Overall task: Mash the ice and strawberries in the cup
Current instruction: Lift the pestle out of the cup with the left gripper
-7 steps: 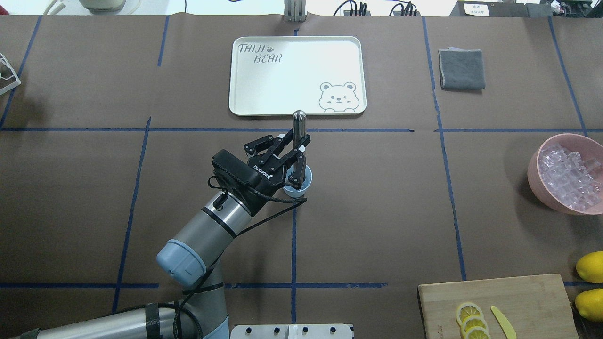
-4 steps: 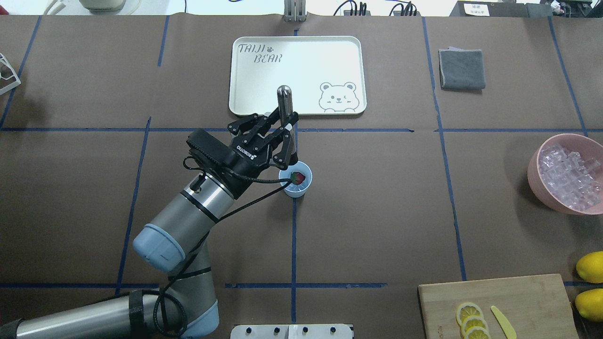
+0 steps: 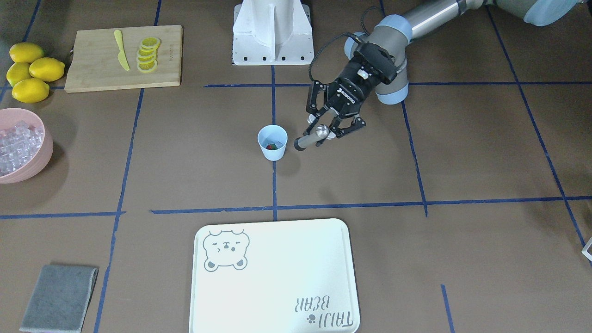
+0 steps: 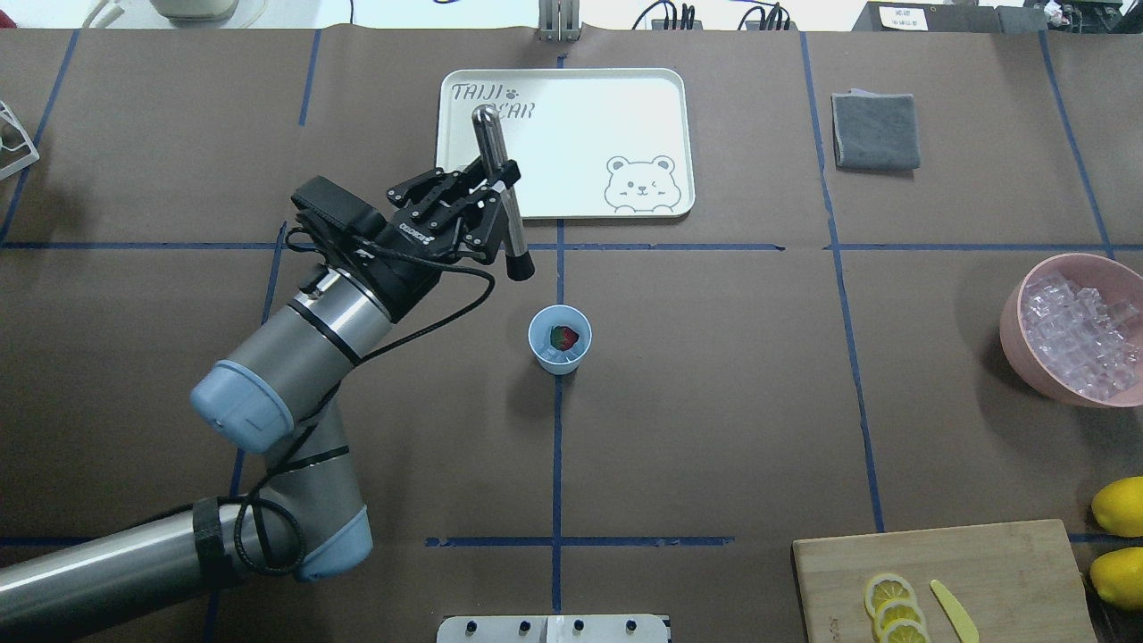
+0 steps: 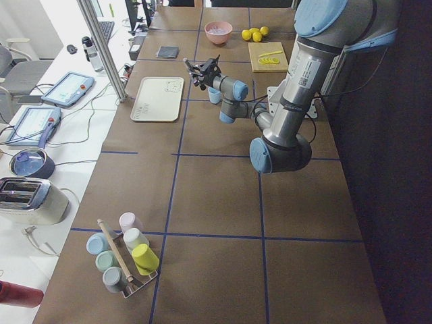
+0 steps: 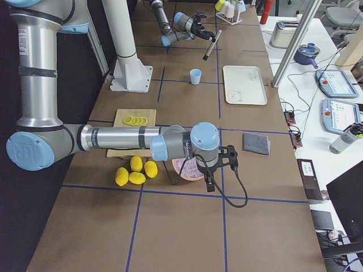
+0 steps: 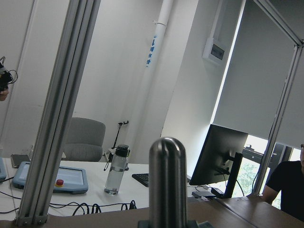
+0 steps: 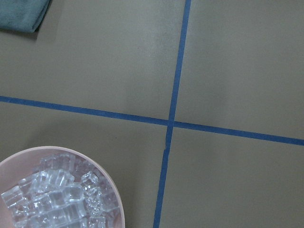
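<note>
The pale blue cup stands at the table's middle with the red strawberry inside; both also show in the front view, the cup and the strawberry. Whether ice lies in the cup I cannot tell. Ice fills the pink bowl at the right. My left gripper is shut on a steel muddler, held tilted in the air, left of and beyond the cup. My right gripper shows only in the exterior right view, by the pink bowl; it is open.
A white bear tray lies beyond the cup. A grey cloth is at the far right. A cutting board with lemon slices and a yellow knife is at the near right, lemons beside it.
My left gripper lifted the muddler out of the cup and moved it left and toward the tray. The strawberry in the cup came into view.
</note>
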Tool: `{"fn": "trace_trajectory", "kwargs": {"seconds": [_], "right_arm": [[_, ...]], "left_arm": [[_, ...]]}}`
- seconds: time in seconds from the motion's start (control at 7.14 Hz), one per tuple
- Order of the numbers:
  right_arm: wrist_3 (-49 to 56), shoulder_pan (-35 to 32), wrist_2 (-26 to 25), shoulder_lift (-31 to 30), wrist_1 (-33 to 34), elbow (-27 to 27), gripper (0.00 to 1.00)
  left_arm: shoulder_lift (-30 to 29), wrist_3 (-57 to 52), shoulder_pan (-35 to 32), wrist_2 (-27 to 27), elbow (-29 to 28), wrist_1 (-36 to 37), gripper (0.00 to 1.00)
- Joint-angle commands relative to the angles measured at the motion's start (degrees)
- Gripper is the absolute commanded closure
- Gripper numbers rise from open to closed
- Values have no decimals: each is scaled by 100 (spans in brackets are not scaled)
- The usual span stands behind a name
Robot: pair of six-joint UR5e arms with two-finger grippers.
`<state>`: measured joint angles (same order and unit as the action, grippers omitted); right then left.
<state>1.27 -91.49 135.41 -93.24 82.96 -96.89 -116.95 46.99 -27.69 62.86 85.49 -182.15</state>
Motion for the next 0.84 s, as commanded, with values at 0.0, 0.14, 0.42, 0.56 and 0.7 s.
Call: {"fn": "trace_trajectory", "kwargs": {"seconds": [0.0,0.14,0.42,0.56,0.7], "right_arm": [[-30,0,-23,25,-25,-49,0],[-30,0,-41,34,-34,-75,0],[-30,-35,-102,34,-43,-119,0],[-30,-79,-111,25,-43,-189,0],[-30,-88,-94,25,-25,-242,0]], "left_arm": [[671,1228,-550,872,2,30,100],[917,1781,-945,1494,11,100,100],[1235,2635,-1972,3318,185,930,100],[1419,2944,-2386,4173,300,1223,100],[1690,3130,-2703,4825,345,1313,100]]}}
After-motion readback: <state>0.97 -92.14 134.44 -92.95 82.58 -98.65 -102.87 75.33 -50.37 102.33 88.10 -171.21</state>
